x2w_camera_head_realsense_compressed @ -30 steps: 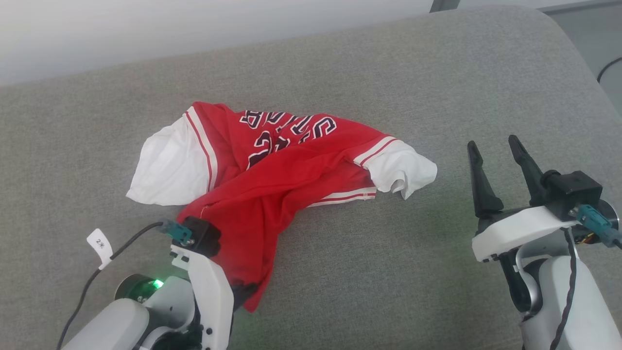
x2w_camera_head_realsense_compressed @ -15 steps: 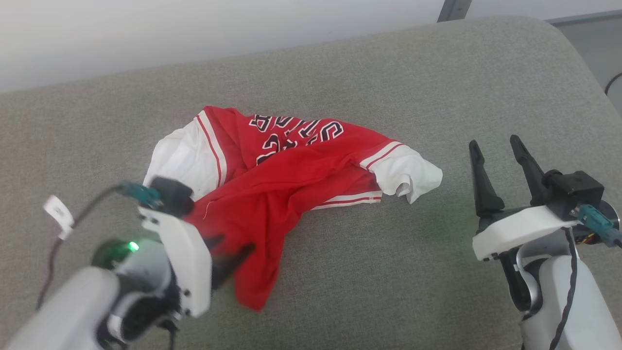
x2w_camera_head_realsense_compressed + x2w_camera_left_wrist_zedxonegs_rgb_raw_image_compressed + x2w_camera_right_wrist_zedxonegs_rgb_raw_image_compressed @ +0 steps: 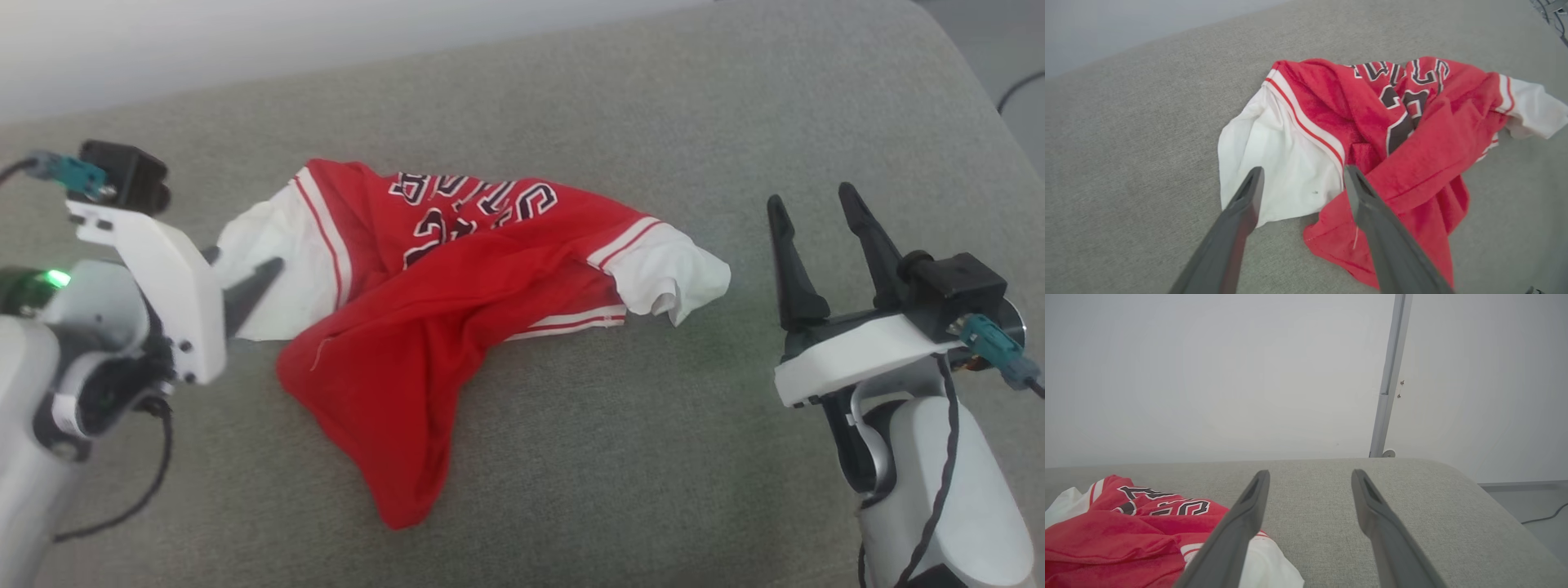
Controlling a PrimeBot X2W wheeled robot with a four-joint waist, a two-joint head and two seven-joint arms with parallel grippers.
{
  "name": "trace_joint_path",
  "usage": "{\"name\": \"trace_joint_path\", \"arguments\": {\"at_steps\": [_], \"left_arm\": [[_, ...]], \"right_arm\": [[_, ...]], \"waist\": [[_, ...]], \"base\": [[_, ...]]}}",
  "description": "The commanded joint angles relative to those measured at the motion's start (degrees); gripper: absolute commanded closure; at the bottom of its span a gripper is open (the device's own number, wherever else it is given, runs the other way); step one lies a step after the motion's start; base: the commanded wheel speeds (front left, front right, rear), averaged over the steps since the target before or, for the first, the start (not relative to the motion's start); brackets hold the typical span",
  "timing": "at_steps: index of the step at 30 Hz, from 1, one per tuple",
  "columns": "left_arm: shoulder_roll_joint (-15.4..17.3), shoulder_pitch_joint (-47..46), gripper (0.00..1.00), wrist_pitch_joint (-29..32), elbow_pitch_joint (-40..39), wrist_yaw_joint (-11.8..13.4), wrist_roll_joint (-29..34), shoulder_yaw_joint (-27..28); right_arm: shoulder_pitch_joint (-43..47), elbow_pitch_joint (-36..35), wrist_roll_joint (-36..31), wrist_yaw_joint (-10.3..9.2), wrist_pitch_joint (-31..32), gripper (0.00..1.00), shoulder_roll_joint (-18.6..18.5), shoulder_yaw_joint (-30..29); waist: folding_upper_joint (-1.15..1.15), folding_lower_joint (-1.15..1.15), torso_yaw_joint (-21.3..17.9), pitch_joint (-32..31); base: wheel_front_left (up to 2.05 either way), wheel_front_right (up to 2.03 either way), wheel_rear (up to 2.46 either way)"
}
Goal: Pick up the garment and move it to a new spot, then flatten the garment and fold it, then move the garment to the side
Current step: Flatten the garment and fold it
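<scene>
- Head view: left gripper [image 3: 245, 260], fingers apart, hangs just beside the garment [image 3: 424, 327].
- Right gripper [image 3: 810, 196], fingers apart too, sits well away from the garment.
- Pinching only one edge could bunch the garment up more.

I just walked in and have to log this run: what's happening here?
A two-armed robot is working on a red-and-white garment that lies crumpled on a grey cushion. Its left claw hovers open by the white sleeve, holding nothing. Its right claw is open too, off to the garment's other side and apart from it. Nothing is flattened or folded yet.
</scene>
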Motion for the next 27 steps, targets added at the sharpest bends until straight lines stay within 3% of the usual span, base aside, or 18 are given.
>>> {"name": "trace_joint_path", "arguments": {"at_steps": [1,9,20,21,22,23,27], "left_arm": [[0.17,-1.1,0.0,-0.34,1.3,-0.44,1.04,0.0],[0.68,-5.54,0.0,1.24,13.23,-1.41,2.3,-0.94],[-1.63,-8.11,0.0,5.41,28.76,-0.69,0.77,-2.23],[-2.05,-7.86,0.5,6.03,29.74,-1.26,0.24,-2.46],[-2.05,-7.86,0.5,6.03,29.74,-1.26,0.24,-2.46],[-2.7,-7.85,1.0,6.55,30.48,-1.78,-0.46,-2.44],[-4.48,-7.66,1.0,7.62,31.78,-3.71,-1.77,-3.0]], "right_arm": [[-0.67,-0.03,0.47,0.0,-0.47,0.0,0.26,0.32],[-2.29,0.63,1.03,0.0,-1.43,0.0,0.42,1.52],[-3.43,0.95,1.2,-0.01,-1.36,0.0,0.41,2.04],[-3.58,1.01,1.19,-0.01,-1.32,0.0,0.42,2.04],[-3.58,1.01,1.19,-0.01,-1.32,0.0,0.42,2.04],[-3.72,0.99,1.13,-0.01,-1.25,0.0,0.42,2.01],[-3.75,0.84,0.55,0.0,-0.89,0.0,0.43,1.57]], "waist": [[0.0,0.0,-0.89,1.08],[0.0,0.0,-2.63,4.72],[0.0,0.0,-2.79,7.31],[0.0,0.0,-2.72,7.37],[0.0,0.0,-2.72,7.37],[0.0,0.0,-2.64,7.42],[0.0,0.0,-2.0,7.16]], "base": [[0.0,0.0,0.0],[0.0,0.0,0.0],[0.0,0.0,0.0],[0.0,0.0,0.0],[0.0,0.0,0.0],[0.0,0.0,0.0],[0.0,0.0,0.0]]}}
